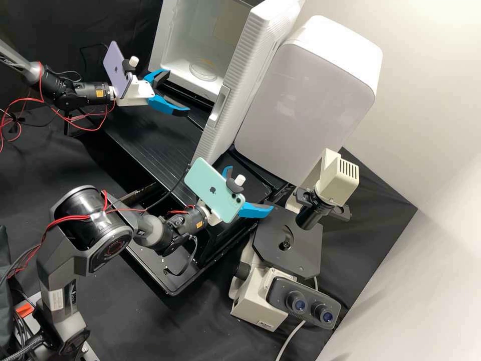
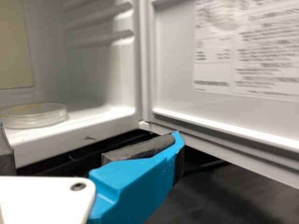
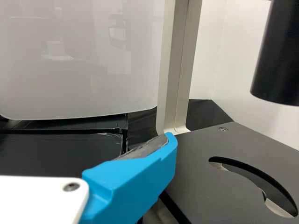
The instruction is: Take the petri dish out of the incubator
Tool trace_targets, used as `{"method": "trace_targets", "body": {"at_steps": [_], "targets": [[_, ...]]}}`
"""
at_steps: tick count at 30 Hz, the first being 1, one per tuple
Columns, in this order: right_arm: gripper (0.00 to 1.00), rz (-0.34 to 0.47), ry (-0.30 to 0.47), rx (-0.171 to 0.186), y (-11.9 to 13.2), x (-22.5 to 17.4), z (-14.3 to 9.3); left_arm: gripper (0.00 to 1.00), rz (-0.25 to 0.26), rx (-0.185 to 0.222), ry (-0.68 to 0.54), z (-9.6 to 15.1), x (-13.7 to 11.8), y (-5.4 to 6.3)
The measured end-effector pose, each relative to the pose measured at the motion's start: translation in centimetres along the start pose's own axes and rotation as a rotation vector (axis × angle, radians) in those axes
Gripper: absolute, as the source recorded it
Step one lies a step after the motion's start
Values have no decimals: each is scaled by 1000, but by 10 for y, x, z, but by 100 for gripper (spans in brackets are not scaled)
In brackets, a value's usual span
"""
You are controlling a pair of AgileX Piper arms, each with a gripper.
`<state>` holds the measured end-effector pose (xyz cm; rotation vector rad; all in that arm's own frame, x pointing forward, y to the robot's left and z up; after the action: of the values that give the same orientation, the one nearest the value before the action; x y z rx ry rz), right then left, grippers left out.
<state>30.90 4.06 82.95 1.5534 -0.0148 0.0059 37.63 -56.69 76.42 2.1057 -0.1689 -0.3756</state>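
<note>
The petri dish is lying inside the open incubator, upper centre of the high view. I'm seeing my left gripper gaping wide just outside it, and my right gripper hanging spread mid-frame beside the microscope stage.

The petri dish lies inside the incubator at the tabletop's far end, the left claw just before its opening, the microscope nearer on the right, the right claw beside its stage.

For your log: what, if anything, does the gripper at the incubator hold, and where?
Nothing. The left gripper is open outside the incubator; the petri dish lies untouched inside.
</note>
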Motion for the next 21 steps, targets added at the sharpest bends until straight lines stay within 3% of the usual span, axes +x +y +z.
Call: {"method": "trace_targets", "body": {"at_steps": [14, 21], "targets": [[100, 0, 0, 0, 0, 0, 0, 100, -25, -17, 31, -3, 44, 13], [100, 0, 0, 0, 0, 0, 0, 100, -9, -64, 63, -5, 59, 17]]}}
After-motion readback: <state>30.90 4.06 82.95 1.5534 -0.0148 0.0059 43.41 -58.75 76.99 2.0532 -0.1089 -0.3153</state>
